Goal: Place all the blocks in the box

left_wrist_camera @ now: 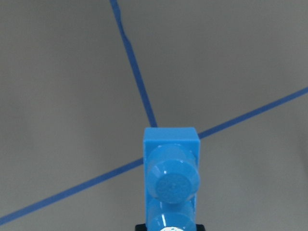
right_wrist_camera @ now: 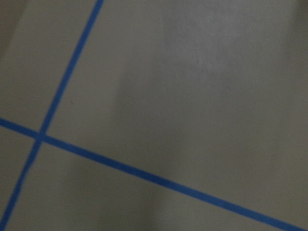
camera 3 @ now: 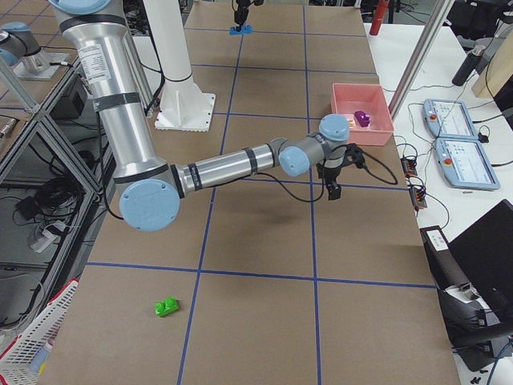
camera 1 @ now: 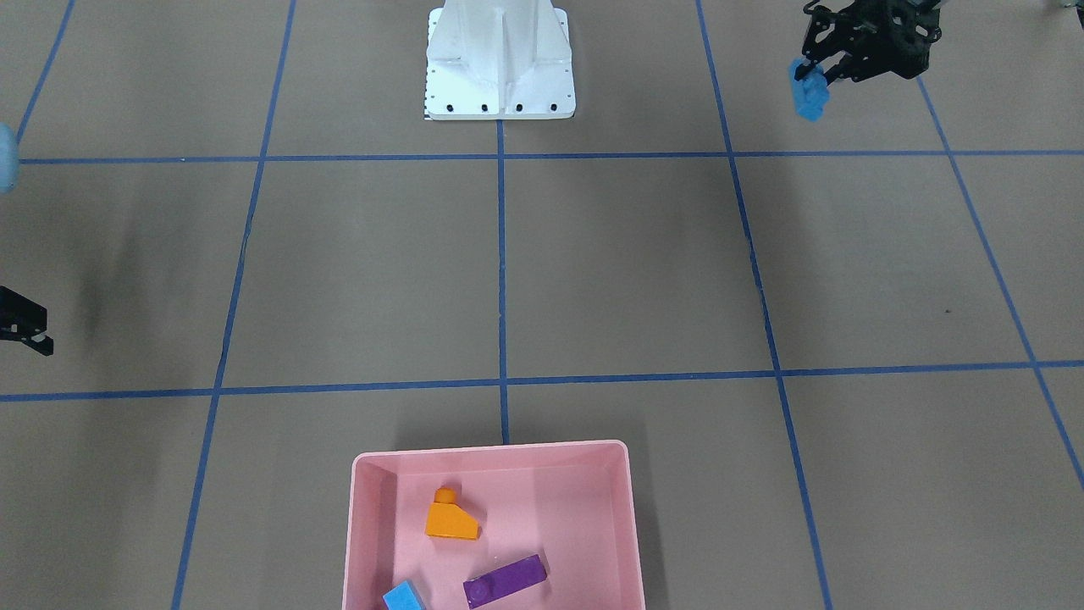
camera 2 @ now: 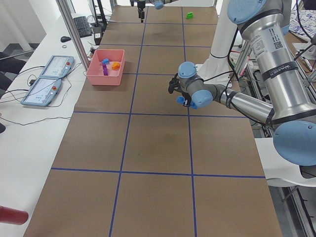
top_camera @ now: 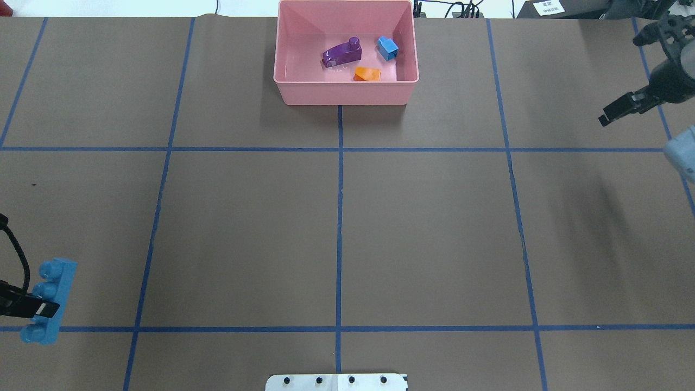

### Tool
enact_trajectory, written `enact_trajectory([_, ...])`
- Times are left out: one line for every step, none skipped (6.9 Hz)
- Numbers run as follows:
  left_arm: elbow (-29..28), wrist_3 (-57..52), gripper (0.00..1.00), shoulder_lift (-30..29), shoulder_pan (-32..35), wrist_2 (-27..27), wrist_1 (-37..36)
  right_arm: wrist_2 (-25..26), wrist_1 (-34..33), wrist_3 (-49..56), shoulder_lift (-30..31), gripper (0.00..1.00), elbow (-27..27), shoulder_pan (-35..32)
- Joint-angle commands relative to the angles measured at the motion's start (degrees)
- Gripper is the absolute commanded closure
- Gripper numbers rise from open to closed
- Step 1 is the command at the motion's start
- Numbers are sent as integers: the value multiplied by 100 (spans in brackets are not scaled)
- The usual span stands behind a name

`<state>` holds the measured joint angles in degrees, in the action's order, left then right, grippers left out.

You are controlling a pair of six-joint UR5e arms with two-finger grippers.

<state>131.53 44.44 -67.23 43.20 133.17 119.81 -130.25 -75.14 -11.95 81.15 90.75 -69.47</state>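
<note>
Left jaws clench the long blue brick (top_camera: 57,282) above the surface (top_camera: 434,228) at 8 o'clock. Green brick (camera 3: 167,306) lies far out at 3 o'clock. Right jaws hover at 2 o'clock; whether clenched or released I cannot tell. Box (top_camera: 347,87) at 12 o'clock holds purple brick (top_camera: 342,53), orange brick (top_camera: 367,73) and blue cube (top_camera: 387,48)

Overhead view: from behind the robot, looking forward and down; pink box (top_camera: 342,93) at the desk's (top_camera: 434,217) far edge.
Front-facing view: opposite side, steep; white base plate (camera 1: 500,106) at top, same box at bottom.
Side views: along the desk from either end, wide, both catch the box.
Wrist views: close on desk and tape lines (right_wrist_camera: 144,174); long blue brick (left_wrist_camera: 171,173) fills the left one's lower middle.
</note>
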Motion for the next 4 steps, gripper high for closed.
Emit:
enact_trajectory([-40,12,100,-159,232,-18,-11,8,0,1310,1196,1,144,-14])
enact_trajectory([-153,-6,100,-159,398,-10,-2,34,8,1875,1837,1,327,-14])
enact_trajectory([-189,-6,100,-246,417,-28,-2,26,17,2098,2548,1,660,-5])
enact_trajectory([-233,3,100,-325,426,-36,-2,34,26,2135,3190,1,950,-5])
